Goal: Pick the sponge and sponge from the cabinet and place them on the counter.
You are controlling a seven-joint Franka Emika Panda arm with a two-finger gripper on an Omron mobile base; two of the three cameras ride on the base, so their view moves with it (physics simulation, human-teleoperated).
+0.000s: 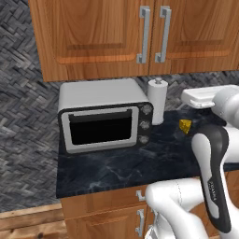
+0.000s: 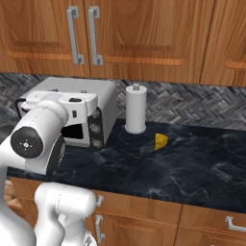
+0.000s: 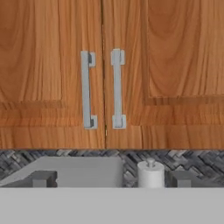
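Note:
The cabinet (image 1: 93,37) (image 2: 144,29) (image 3: 43,65) hangs above the counter with both panelled doors shut, so the sponges are hidden. Its two silver bar handles (image 3: 87,89) stand side by side at the door seam. In the hand view my gripper (image 3: 112,179) faces those doors from a distance, below handle height. Its dark fingertips (image 3: 43,178) are spread wide apart with nothing between them, so it is open. The black-blue marbled counter (image 1: 140,168) (image 2: 192,163) lies below.
A silver microwave (image 1: 102,116) (image 2: 86,110) stands at the counter's left. Beside it is a white paper towel roll (image 1: 158,100) (image 2: 135,113), and a yellow cheese wedge (image 1: 186,125) (image 2: 161,141) lies further right. Wooden drawer fronts (image 2: 144,211) run under the counter.

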